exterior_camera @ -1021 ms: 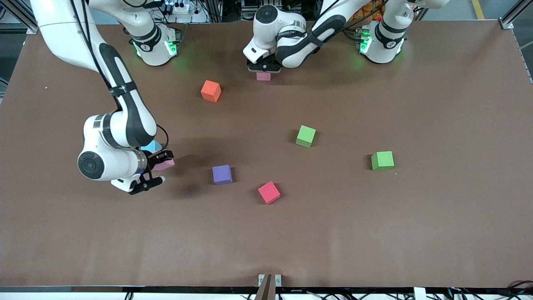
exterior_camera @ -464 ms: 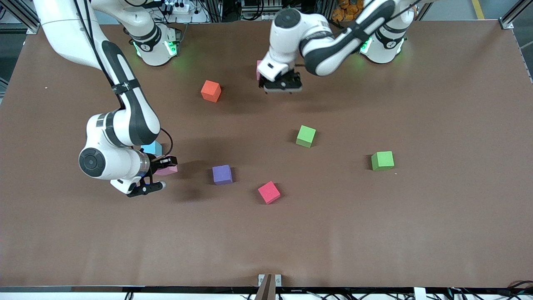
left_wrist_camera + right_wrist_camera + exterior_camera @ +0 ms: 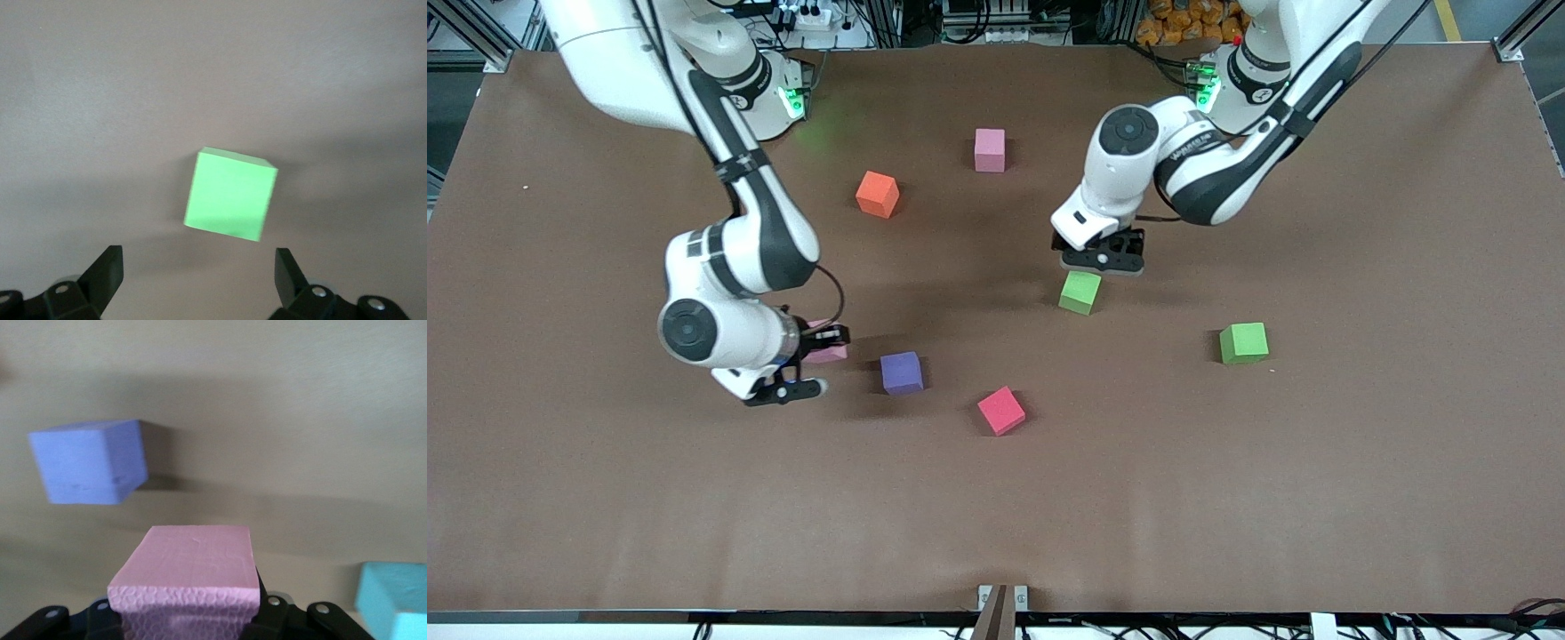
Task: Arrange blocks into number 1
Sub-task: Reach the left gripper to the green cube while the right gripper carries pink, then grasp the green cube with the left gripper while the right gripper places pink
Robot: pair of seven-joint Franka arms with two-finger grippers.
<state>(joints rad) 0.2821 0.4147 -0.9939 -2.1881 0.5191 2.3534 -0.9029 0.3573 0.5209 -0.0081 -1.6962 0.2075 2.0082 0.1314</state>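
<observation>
Pink block (image 3: 187, 577) sits clamped between right gripper (image 3: 187, 613) fingers (purple block (image 3: 90, 461) near).

Eight blocks (image 3: 990, 149); two arms (image 3: 1209, 169).

A high front camera faces both arm bases across the whole worktop (image 3: 1227, 498). The left wrist camera looks straight down, close above a green block (image 3: 230, 195) (image 3: 1080, 292). The right wrist camera, low and close, shares the purple block (image 3: 90, 461) (image 3: 902, 372) with the front view.
</observation>
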